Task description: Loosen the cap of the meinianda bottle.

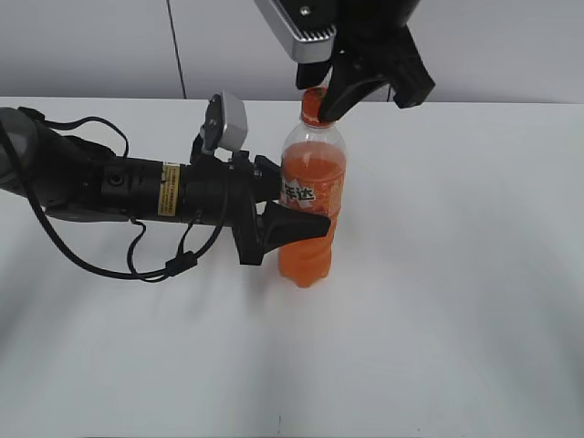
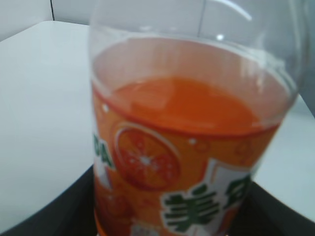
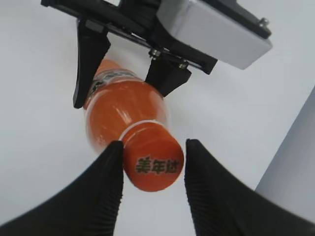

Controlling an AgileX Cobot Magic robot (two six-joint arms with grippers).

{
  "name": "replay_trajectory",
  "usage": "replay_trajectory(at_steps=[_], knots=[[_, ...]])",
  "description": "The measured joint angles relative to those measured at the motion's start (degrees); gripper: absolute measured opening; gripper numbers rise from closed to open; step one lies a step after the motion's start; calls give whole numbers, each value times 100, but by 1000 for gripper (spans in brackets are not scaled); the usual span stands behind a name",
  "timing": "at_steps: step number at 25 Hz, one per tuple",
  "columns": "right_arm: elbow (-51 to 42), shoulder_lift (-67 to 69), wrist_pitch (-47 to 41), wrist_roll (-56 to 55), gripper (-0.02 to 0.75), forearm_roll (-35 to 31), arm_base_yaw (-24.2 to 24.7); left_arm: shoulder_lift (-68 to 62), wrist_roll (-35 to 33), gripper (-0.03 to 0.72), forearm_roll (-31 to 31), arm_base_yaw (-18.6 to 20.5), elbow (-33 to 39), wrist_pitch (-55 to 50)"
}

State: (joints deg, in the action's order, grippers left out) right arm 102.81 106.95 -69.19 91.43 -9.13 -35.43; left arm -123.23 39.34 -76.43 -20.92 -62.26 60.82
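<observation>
Bottle (image 1: 311, 196) upright on white table (image 1: 438, 301), mid-scene. Left gripper (image 1: 294, 208) comes from left, fingers clamped round labelled waist of bottle, holding it steady. Right gripper (image 3: 152, 164) above, pointing down, jaws straddling cap (image 3: 153, 165). Left finger (image 3: 106, 187) touching cap edge; right finger (image 3: 211, 191) just beside it, small gap showing. Jaws moderately apart, not gripping cap.

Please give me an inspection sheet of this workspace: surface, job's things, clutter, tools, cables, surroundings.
Surface: white table, bare around the bottle.
Job's things: meinianda bottle upright, part full; orange cap on.
Clutter: nothing seen.
Tools: left tool clamps the bottle's waist; right tool straddles the cap, left finger touching, a gap at the right one.
Cables: black cable loops under the left arm.
Surroundings: pale wall behind.
</observation>
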Motion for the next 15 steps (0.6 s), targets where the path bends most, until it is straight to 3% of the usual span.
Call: replay_trajectory(at_steps=[6,12,15], knots=[[0,-61,111,-595,417,-80,0,0,25,427,20,0,0,-21],[0,-306,9,-1210,430,-213,0,0,35,427,24,0,0,-21],[0,-523,-27,-2206,430,-519,0,0,35,427,24,0,0,-27]])
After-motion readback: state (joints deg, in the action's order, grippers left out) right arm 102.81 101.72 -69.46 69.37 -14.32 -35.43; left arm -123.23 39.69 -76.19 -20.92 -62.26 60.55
